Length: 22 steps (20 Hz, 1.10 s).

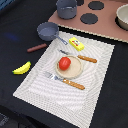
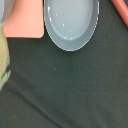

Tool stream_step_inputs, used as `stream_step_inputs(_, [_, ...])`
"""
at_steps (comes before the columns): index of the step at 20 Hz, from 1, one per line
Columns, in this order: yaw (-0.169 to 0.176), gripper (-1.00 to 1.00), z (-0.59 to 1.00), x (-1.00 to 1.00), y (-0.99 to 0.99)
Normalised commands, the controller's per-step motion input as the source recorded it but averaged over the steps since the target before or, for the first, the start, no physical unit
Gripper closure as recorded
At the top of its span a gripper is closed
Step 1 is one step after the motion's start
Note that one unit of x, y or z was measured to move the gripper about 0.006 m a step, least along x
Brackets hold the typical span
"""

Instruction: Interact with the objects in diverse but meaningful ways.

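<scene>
In the exterior view a small grey long-handled pan (image 1: 47, 31) stands on the dark cloth by the corner of a pink toy stove (image 1: 107, 27). A brown sausage (image 1: 36, 48) lies just in front of it. The yellow banana (image 1: 21, 68) rests on the cloth off the mat's left edge. A yellow block (image 1: 76, 43) lies at the far side of the mat. The red tomato (image 1: 64, 63) sits on the tan plate (image 1: 75, 71). The wrist view looks straight down on a grey round vessel (image 2: 70, 22), probably the pan. The wrist view shows one of my gripper's fingers at its left edge.
A striped placemat (image 1: 35, 82) holds the plate, with a wooden-handled fork (image 1: 63, 80) and knife (image 1: 80, 57) on either side of it. The stove carries a dark pot (image 1: 66, 8) and a pale bowl (image 1: 123, 17). A blurred yellowish shape (image 2: 3, 57) sits at the wrist view's edge.
</scene>
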Motion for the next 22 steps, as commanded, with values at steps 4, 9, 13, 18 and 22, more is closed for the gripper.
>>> stream_step_inputs(4, [-0.017, -1.00, -0.01, -0.03, -0.07])
stream_step_inputs(9, [0.017, -1.00, -0.06, 0.18, -0.23])
stream_step_inputs(13, [0.005, -1.00, -0.14, 0.14, -0.64])
stream_step_inputs(18, [0.010, -1.00, -0.18, 0.17, -0.76])
stream_step_inputs(22, [0.021, -1.00, -0.21, 0.10, -0.73])
